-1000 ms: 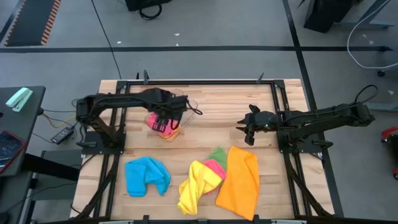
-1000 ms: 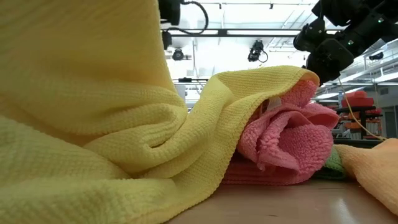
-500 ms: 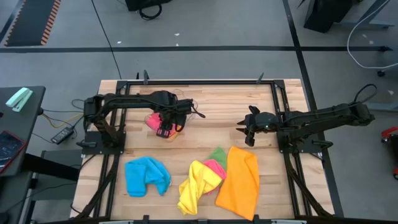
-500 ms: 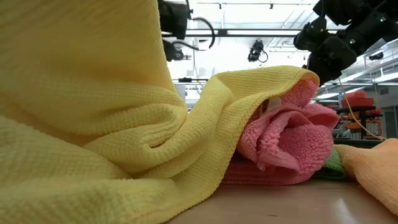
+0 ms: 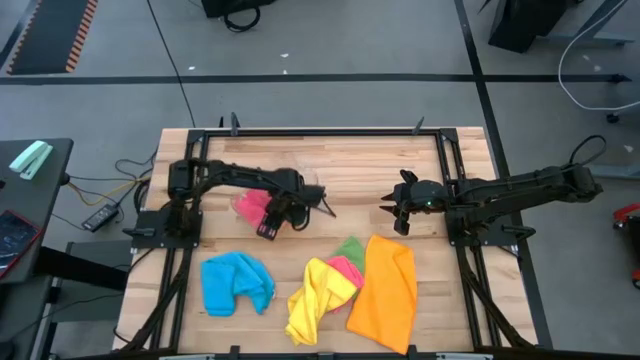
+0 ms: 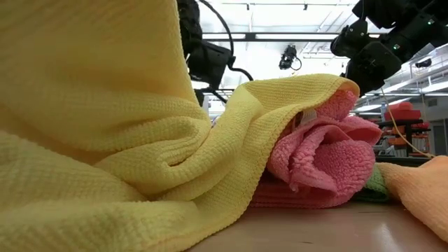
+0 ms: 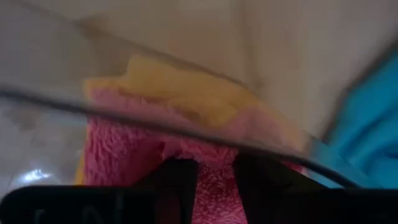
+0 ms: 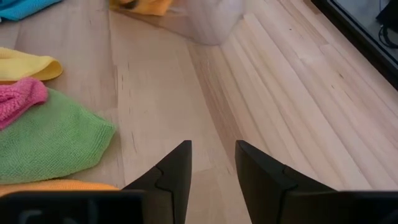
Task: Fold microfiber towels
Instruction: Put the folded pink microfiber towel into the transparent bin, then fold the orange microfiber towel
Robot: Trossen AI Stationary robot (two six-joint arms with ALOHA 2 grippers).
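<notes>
Left claw (image 5: 269, 224) out over the middle-left of the pale wooden worktop (image 5: 360, 165), at the edge of a clear plastic tub (image 8: 214, 22). Fingers (image 7: 178, 182) drawn in close and pinching a fluffy pink microfiber towel (image 7: 124, 155), with pink pile filling the narrow gap between them. Seen from the left wrist, a transparent tub rim running across in front of this cloth, and a yellow-orange cloth (image 7: 180, 87) lying just behind it. From above, the same pink cloth (image 5: 250, 203) bunched just beside the claw, toward the left arm's base.

Right claw (image 8: 211, 168) hanging over bare wood at the middle-right of the worktop (image 5: 392, 213), fingers apart and holding nothing.

Along the near edge of the worktop, well apart from both claws:
- a crumpled bright blue towel (image 5: 235, 283) at the left, alone;
- a rumpled yellow towel (image 5: 315, 300) in the middle, very close to the low camera (image 6: 91, 140);
- a second pink towel (image 6: 318, 157) tucked under the yellow one's edge;
- a small green towel (image 8: 53, 140) touching that pink one;
- a large flat orange towel (image 5: 385, 295) at the right, touching the green and pink ones.
</notes>
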